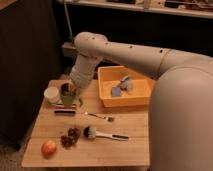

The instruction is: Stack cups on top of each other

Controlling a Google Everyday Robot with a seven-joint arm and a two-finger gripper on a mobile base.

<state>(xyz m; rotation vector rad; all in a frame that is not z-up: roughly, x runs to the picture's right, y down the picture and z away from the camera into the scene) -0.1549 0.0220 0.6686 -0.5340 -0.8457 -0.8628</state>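
The white cup (51, 94) stands upright near the back left corner of the wooden table (130, 150). The dark olive-green cup (67, 96) is just to its right. My gripper (70, 90) comes down from the white arm onto the olive-green cup and is shut on it. I cannot tell whether this cup rests on the table or hangs above it. The gripper's wrist hides part of the cup's rim.
A large orange bin (108, 98) with blue-grey items stands at the back right. On the table lie a green vegetable (80, 102), a dark bar (65, 112), a fork (100, 117), a brush (102, 133), grapes (71, 137) and an apple (48, 148).
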